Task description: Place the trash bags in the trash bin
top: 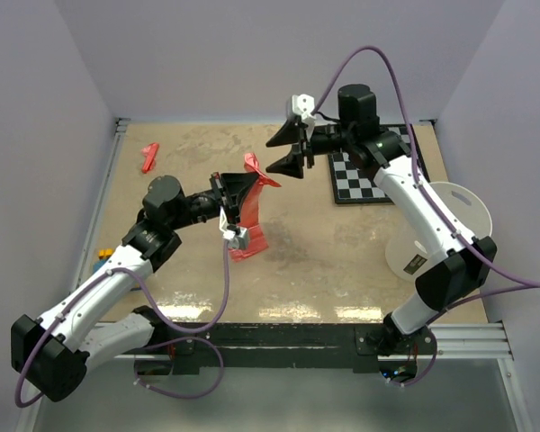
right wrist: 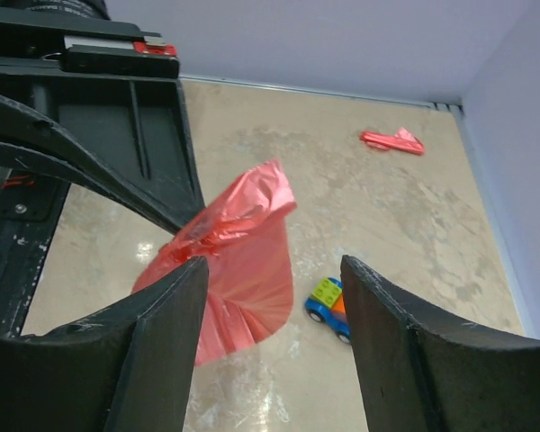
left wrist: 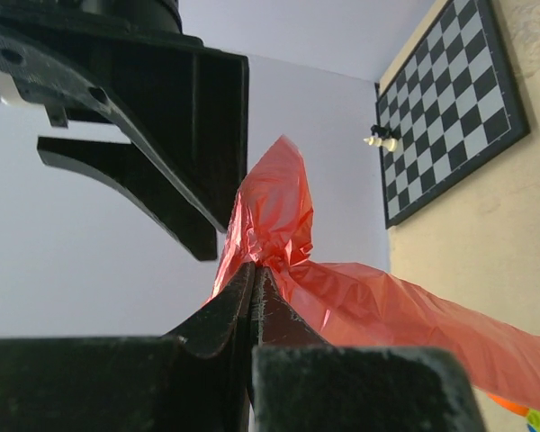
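Note:
A thin red-pink trash bag (top: 248,241) hangs above the middle of the table, and my left gripper (top: 248,184) is shut on its bunched upper part. In the left wrist view the jaws (left wrist: 256,270) pinch the film, which trails off to the right as the bag (left wrist: 378,310). My right gripper (top: 272,155) stands open just right of the bag's top tuft, with nothing between its fingers. In the right wrist view the bag (right wrist: 247,256) shows beyond the open gripper (right wrist: 272,263). The white trash bin (top: 472,211) stands at the right edge, partly hidden behind the right arm.
A black-and-white checkerboard (top: 364,180) lies at the back right with small chess pieces (left wrist: 381,138) on it. A small piece of red plastic film lies at the back left. A toy car (right wrist: 328,306) sits on the table near the left wall.

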You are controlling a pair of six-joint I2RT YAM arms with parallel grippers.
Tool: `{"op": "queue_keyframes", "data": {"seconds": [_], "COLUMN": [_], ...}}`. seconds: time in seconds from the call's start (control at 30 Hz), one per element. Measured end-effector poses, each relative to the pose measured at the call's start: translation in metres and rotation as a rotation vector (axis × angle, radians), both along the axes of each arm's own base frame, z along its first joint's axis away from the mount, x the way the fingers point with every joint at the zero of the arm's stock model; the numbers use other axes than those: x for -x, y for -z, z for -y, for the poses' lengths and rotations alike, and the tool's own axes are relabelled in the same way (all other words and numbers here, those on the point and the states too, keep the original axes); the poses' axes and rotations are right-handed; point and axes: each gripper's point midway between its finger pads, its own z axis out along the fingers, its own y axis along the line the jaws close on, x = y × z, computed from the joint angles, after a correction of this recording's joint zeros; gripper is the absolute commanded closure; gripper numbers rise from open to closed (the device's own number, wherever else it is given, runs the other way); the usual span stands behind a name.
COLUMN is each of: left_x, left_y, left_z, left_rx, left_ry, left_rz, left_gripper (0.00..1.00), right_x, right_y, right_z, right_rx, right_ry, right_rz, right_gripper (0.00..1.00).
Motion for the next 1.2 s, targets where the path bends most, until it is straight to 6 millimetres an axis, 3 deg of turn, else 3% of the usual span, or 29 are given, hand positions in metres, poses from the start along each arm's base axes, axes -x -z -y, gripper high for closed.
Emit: {"op": "queue_keyframes", "data": {"seconds": [0.13,0.43,0.8,0.97,1.13,1.2], "left_x": [0.003,0.005,-0.002,-0.007,-0.009,-0.011], "left_y": [-0.005,-0.02,-0.024,-0.023,-0.021,-0.02], "left_z": [-0.001,-0.001,0.0,0.001,0.0,0.0], "left_rx": [0.005,0.034,0.051,0.049,0.042,0.041], "left_ry": [0.003,0.001,-0.022,-0.033,-0.044,-0.05], "left_rz": [0.058,0.137,0.163,0.166,0.17,0.166], "left_gripper": [1.0,1.0,1.0,1.0,1.0,1.0], "right_x": [0.012,0.012,0.017,0.018,0.019,0.019], "right_y": [0.006,0.004,0.017,0.009,0.008,0.009], "right_z": [-0.013,-0.019,-0.029,-0.03,-0.029,-0.029], "right_rx": [0.017,0.029,0.052,0.043,0.044,0.046], "right_ry": [-0.057,-0.113,-0.17,-0.174,-0.177,-0.176], "right_rz": [0.012,0.026,-0.018,-0.007,-0.01,-0.011], "right_gripper": [0.41,0.46,0.58,0.73,1.0,1.0]}}
